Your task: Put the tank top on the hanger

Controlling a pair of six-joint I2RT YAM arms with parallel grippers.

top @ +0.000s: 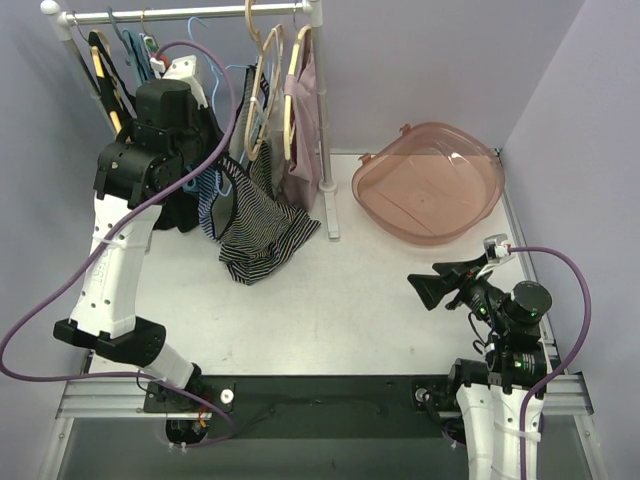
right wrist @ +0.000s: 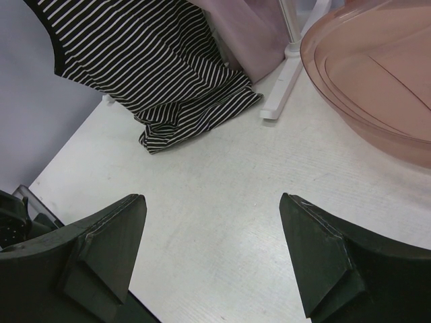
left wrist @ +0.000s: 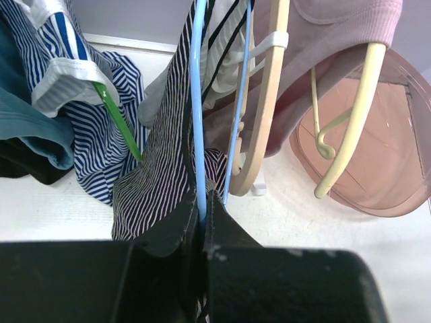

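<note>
Left hand (left wrist: pixel 203 207) tight on one hanger (left wrist: pixel 197 101)

**A quick head count**

I counted two grippers, left gripper (left wrist: pixel 204 202) and right gripper (right wrist: pixel 212 198); one tank top (top: pixel 262 235); one pale-blue hanger (left wrist: pixel 197 101); one green hanger (left wrist: pixel 118 121); two tan hangers (left wrist: pixel 269 101); one pink basin (top: pixel 430 185) at two o'clock.

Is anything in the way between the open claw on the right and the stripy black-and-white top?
No, nothing visible. Only bare table lies between the right gripper and the tank top. The pink basin sits off to one side, out of that path.
</note>
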